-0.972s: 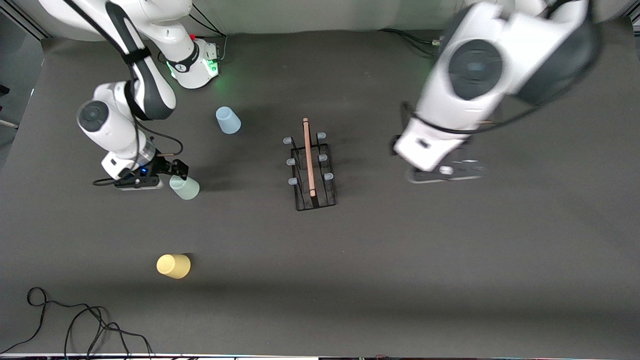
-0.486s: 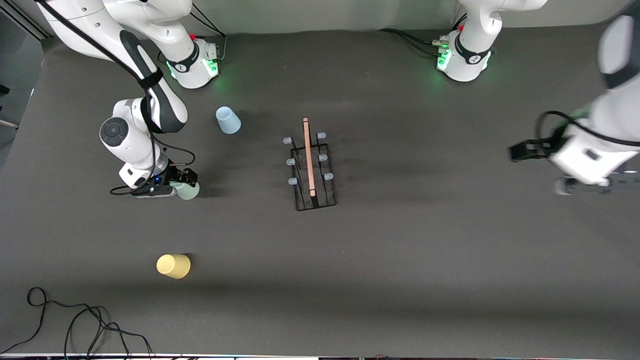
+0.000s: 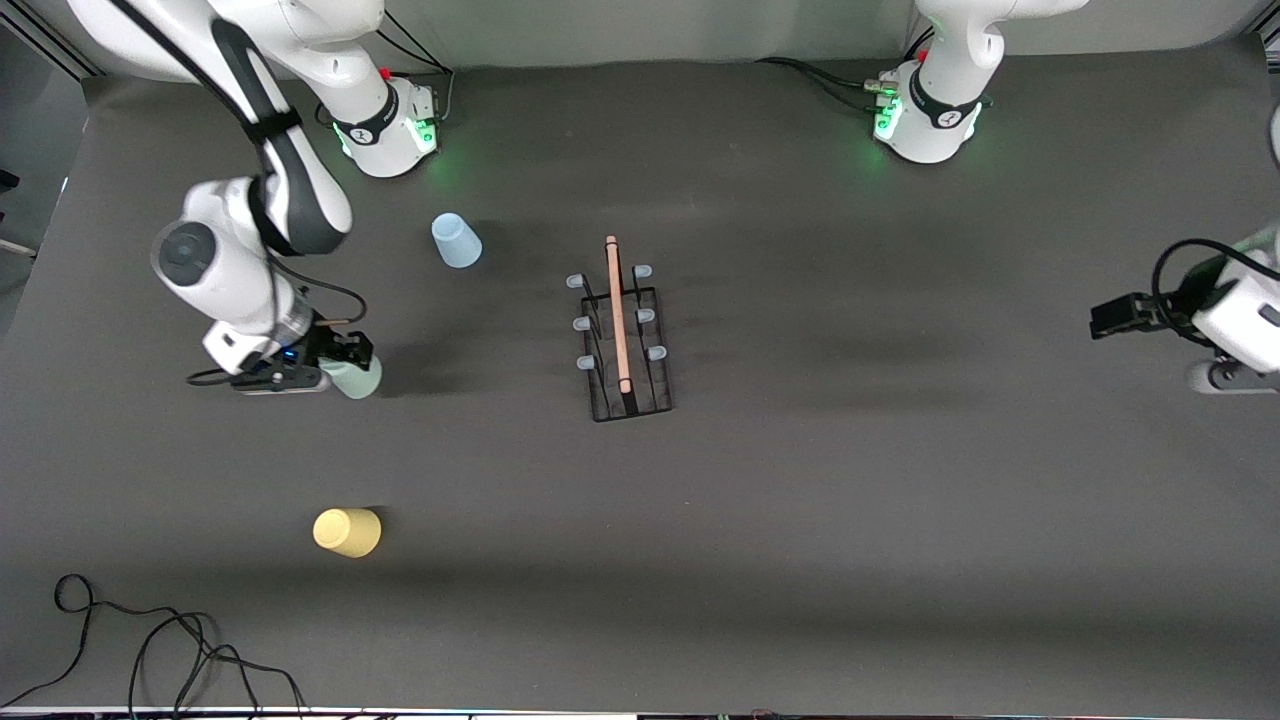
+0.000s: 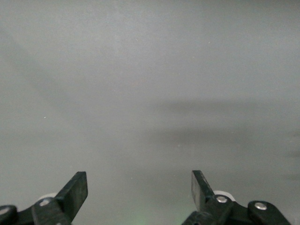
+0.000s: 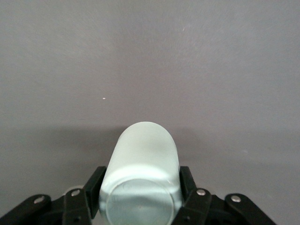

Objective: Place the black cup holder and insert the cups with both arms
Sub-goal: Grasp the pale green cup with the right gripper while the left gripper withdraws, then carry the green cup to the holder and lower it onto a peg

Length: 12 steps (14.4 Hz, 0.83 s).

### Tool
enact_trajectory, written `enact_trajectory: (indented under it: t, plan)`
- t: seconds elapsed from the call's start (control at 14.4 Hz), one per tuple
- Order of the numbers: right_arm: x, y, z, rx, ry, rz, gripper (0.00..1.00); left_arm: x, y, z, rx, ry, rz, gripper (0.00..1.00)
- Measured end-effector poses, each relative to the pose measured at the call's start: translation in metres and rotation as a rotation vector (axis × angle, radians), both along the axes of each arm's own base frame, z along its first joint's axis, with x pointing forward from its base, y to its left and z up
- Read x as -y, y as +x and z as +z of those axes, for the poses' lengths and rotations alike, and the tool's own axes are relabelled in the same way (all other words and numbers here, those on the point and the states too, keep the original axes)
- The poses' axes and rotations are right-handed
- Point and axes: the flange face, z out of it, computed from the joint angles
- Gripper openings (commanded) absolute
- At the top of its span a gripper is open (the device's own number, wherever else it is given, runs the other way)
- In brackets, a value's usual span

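Observation:
The black cup holder [image 3: 625,345] with its wooden rod handle stands mid-table, all its grey-tipped pegs bare. My right gripper [image 3: 342,362] is shut on the pale green cup [image 3: 358,378] toward the right arm's end of the table. In the right wrist view the pale green cup [image 5: 142,164] sits base-up between the fingers [image 5: 96,185] of the right gripper [image 5: 139,187]. The light blue cup [image 3: 455,241] stands farther from the front camera, the yellow cup [image 3: 347,532] nearer. My left gripper [image 3: 1112,318] is open and empty at the left arm's end; the left wrist view shows the left gripper [image 4: 139,190] over bare table.
A loose black cable [image 3: 150,650] lies at the table's front edge, at the right arm's end. The dark grey table [image 3: 900,500] carries nothing else in view.
The left arm swung away from beside the cup holder out to its own end of the table. The right gripper closed on the pale green cup and shifted it slightly.

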Motion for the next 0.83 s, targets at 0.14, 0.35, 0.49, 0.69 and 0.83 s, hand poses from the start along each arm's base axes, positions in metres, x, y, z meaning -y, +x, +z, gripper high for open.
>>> enact_trajectory:
  t: [0.14, 0.35, 0.49, 0.69, 0.83]
  plan:
    - [-0.001, 0.009, 0.070, -0.042, -0.004, -0.002, 0.37, 0.008, -0.010, 0.009, 0.024, 0.000, -0.015, 1.00]
    - [-0.001, 0.020, 0.182, -0.088, -0.010, -0.009, 0.34, 0.011, -0.010, 0.021, 0.046, 0.000, -0.021, 1.00]
    - [-0.006, 0.020, 0.228, -0.100, -0.013, -0.046, 0.34, 0.011, -0.008, 0.022, 0.048, 0.000, -0.021, 1.00]
    - [-0.060, 0.011, 0.255, -0.107, -0.025, -0.204, 0.33, 0.011, -0.007, 0.019, 0.043, -0.001, -0.026, 1.00]
    - [-0.128, -0.005, 0.253, -0.122, -0.012, -0.339, 0.33, 0.011, -0.006, 0.018, 0.040, -0.001, -0.029, 1.00]
